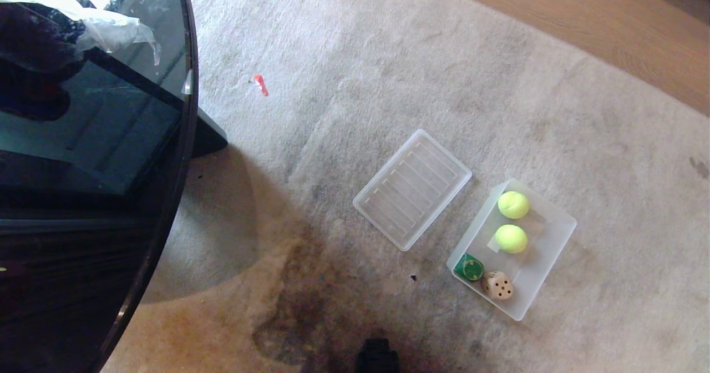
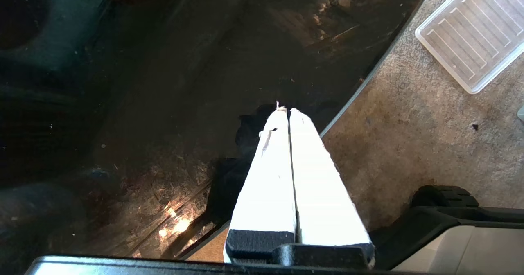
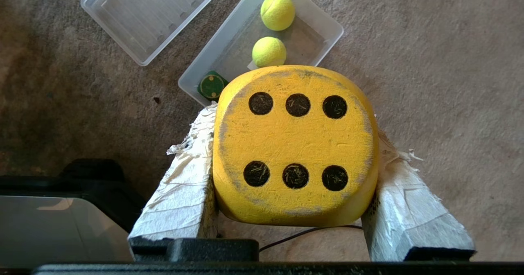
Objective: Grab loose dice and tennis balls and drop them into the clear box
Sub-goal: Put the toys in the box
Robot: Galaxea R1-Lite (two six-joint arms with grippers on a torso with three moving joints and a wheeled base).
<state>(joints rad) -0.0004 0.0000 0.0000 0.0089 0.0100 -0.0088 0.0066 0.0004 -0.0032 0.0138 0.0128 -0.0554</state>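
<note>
Right gripper (image 3: pixel 294 209): clamped on the yellow die (image 3: pixel 294 146), which is held between 2 tape-wrapped fingers (image 3: pixel 180 201) with its 6-pip face toward the wrist camera.
Left gripper (image 2: pixel 288 111): pressed together with nothing between its fingers, moving over the edge of the dark glass table (image 2: pixel 123 103).
Clear box (image 1: pixel 546 251): set on the carpet (image 1: pixel 355 56); 2 tennis balls (image 1: pixel 513 205), a dark green die (image 1: pixel 469 267) and a tan die (image 1: pixel 498 285) are already inside it.
Lid (image 1: pixel 412 188): laid flat just beside the box, on its left in the head view.
Risk 1: the die could be let go short of the box, since it is judged to hang over carpet near the box's closer end rather than over it.
Risk 2: a bounce off the 2 dice crowded at the near end could send it over the low wall.
Risk 3: the frayed tape on the fingers could catch on the die's rough faces and delay its fall.
Risk 4: the lid could be mistaken for the box, as both are translucent and lie side by side.
Head view only: the tan die and the whole box outline are shown; neither gripper is seen.
Right wrist view only: the grip on the yellow die is shown; the tan die is hidden behind it.
Left wrist view only: the closed left fingers are shown, with the lid but hardly any of the box.
Red die: not seen in any view.
</note>
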